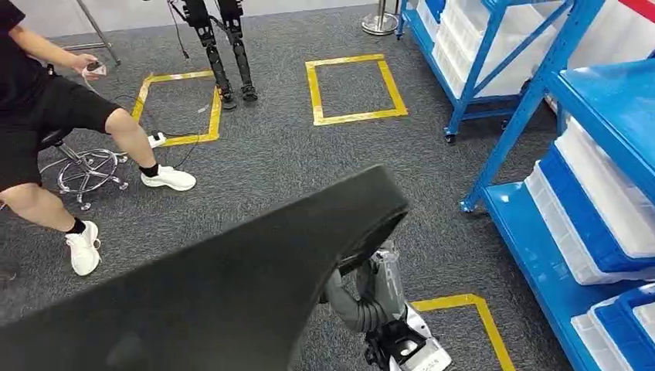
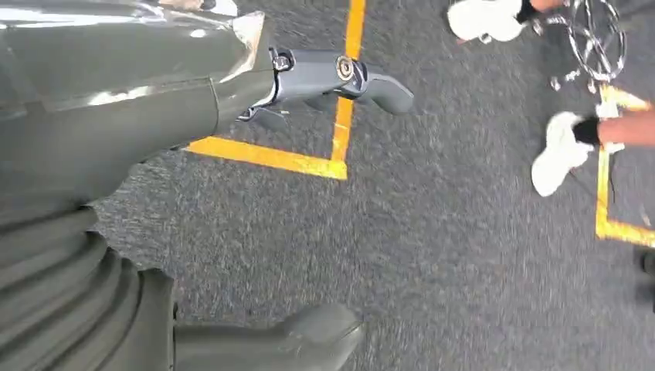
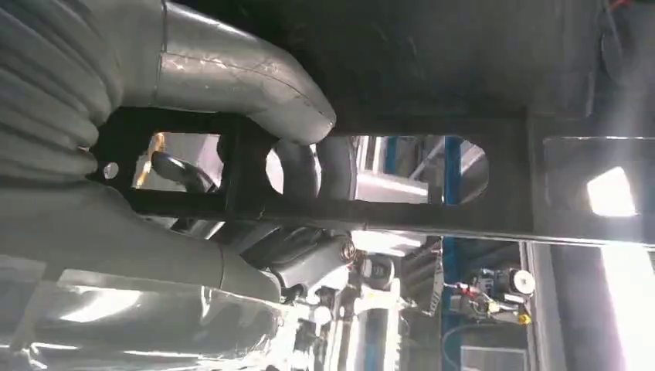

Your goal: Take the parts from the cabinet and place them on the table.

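Observation:
A large flat black part (image 1: 232, 286) stretches from the lower left to the middle of the head view, tilted above the grey carpet. My right hand (image 1: 369, 297) sits under its right end. In the right wrist view my right hand (image 3: 154, 154) grips the black part (image 3: 432, 127) by a bar between its cutouts, with the thumb (image 3: 255, 85) over the bar. My left hand (image 2: 255, 100) hangs above the carpet with fingers (image 2: 371, 81) and thumb (image 2: 309, 340) apart and nothing between them. The blue cabinet (image 1: 541, 85) stands at the right.
White and blue bins (image 1: 587, 224) fill the cabinet's shelves. A person (image 1: 46, 116) sits on a wheeled chair (image 1: 89, 170) at the left. Another robot's legs (image 1: 224, 54) stand at the back. Yellow tape squares (image 1: 351, 85) mark the carpet.

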Robot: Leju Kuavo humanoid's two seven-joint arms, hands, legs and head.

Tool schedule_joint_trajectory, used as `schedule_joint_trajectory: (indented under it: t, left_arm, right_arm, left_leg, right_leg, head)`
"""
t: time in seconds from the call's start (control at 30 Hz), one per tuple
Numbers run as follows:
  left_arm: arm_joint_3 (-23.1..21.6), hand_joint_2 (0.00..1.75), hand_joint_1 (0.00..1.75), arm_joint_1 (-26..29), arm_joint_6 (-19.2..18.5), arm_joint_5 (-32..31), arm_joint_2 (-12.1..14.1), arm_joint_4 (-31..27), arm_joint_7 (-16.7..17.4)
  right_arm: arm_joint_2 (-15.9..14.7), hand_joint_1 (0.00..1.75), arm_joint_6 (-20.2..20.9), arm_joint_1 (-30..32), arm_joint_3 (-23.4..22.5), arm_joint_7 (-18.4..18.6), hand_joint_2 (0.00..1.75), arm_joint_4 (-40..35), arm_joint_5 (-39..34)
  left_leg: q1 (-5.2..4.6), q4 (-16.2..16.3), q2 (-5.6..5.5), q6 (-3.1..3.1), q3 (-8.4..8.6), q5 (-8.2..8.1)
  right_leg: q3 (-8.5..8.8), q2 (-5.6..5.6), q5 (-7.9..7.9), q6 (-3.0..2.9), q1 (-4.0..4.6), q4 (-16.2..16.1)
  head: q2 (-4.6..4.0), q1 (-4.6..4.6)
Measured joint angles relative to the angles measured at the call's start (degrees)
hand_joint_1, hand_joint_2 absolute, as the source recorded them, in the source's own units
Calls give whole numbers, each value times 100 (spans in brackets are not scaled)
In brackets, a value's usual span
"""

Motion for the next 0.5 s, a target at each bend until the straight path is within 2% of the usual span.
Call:
schedule_joint_trajectory:
  t: [0.03, 0.13, 0.17, 0.2, 0.23, 0.27, 0.3, 0.33, 0.37, 0.4, 0.43, 0.47, 0.5]
  left_arm:
    - [6, 175, 0, -53, -9, -13, 4, 0, 0]
    - [31, 175, 0, -152, -35, -5, 0, 26, 0]
    - [72, 175, 0, -155, -33, -2, 0, 50, -2]
    - [81, 175, 0, -143, -33, 4, -15, 66, 0]
    - [81, 175, 0, -173, -35, 17, -28, 79, -7]
    - [90, 175, 0, -204, -57, 35, -31, 96, 0]
    - [101, 175, 0, -221, -127, 76, -37, 107, 0]
    - [113, 175, 0, -224, -205, 113, -44, 120, 0]
    - [142, 175, 0, -213, -254, 109, -48, 140, 0]
    - [177, 175, 0, -198, -291, 94, -61, 155, 2]
    - [205, 175, 0, -196, -293, 81, -70, 171, 2]
    - [223, 175, 0, -197, -302, 74, -79, 183, 2]
    - [238, 175, 0, -198, -313, 70, -79, 184, 2]
  right_arm:
    - [-26, 175, -33, 71, -52, -13, 175, -66, 7]
    - [-109, 175, -81, 247, -131, -37, 175, -111, 17]
    - [-131, 175, -83, 290, -153, -39, 175, -138, 28]
    - [-149, 175, -81, 318, -175, -42, 175, -162, 31]
    - [-159, 175, -81, 337, -192, -55, 175, -166, 28]
    - [-173, 175, -81, 357, -208, -61, 175, -170, 13]
    - [-198, 175, -81, 394, -225, -57, 175, -166, 11]
    - [-219, 175, -83, 433, -227, -55, 175, -157, 7]
    - [-227, 175, -96, 448, -227, -57, 175, -150, -7]
    - [-232, 175, -109, 447, -227, -57, 175, -148, -11]
    - [-236, 175, -118, 445, -227, -57, 175, -148, -15]
    - [-240, 175, -140, 446, -229, -57, 175, -150, -18]
    - [-247, 175, -155, 444, -232, -57, 175, -151, -20]
  left_leg:
    - [-73, -126, 212, 58, 51, -92]
    - [-116, -160, 3, 134, 19, -79]
    - [-118, -248, -89, 175, 54, -39]
    - [-17, -337, -157, 174, 154, 50]
    - [-17, -371, -219, 200, 155, 51]
    - [0, -363, -286, 236, 145, 84]
    - [0, -364, -373, 237, 142, 83]
    - [2, -363, -476, 237, 133, 83]
    - [6, -361, -565, 233, 134, 83]
    - [14, -355, -645, 227, 138, 81]
    - [35, -342, -743, 205, 142, 75]
    - [54, -321, -831, 174, 146, 65]
    - [71, -274, -917, 124, 135, 37]
  right_leg:
    - [1, -67, -17, 27, 39, 5]
    - [38, -273, -36, 89, -2, -33]
    - [90, -346, -50, 124, 46, -52]
    - [28, -204, -94, 141, 51, 45]
    - [-47, 121, -219, 133, 25, 259]
    - [-229, 297, -406, 105, 8, 642]
    - [-434, 391, -573, 94, -19, 1064]
    - [-650, 442, -709, 110, -48, 1482]
    - [-752, 451, -718, 155, -67, 1649]
    - [-717, 453, -623, 217, -92, 1530]
    - [-558, 464, -424, 303, -121, 1163]
    - [-323, 501, -194, 382, -156, 663]
    - [-78, 640, 5, 456, -210, 142]
  head:
    - [0, 9]
    - [0, 11]
    - [0, -9]
    - [0, 9]
    - [0, 14]
    - [0, 33]
    - [0, 53]
    - [0, 52]
    - [0, 55]
    - [0, 48]
    - [0, 55]
    - [0, 52]
    - [0, 59]
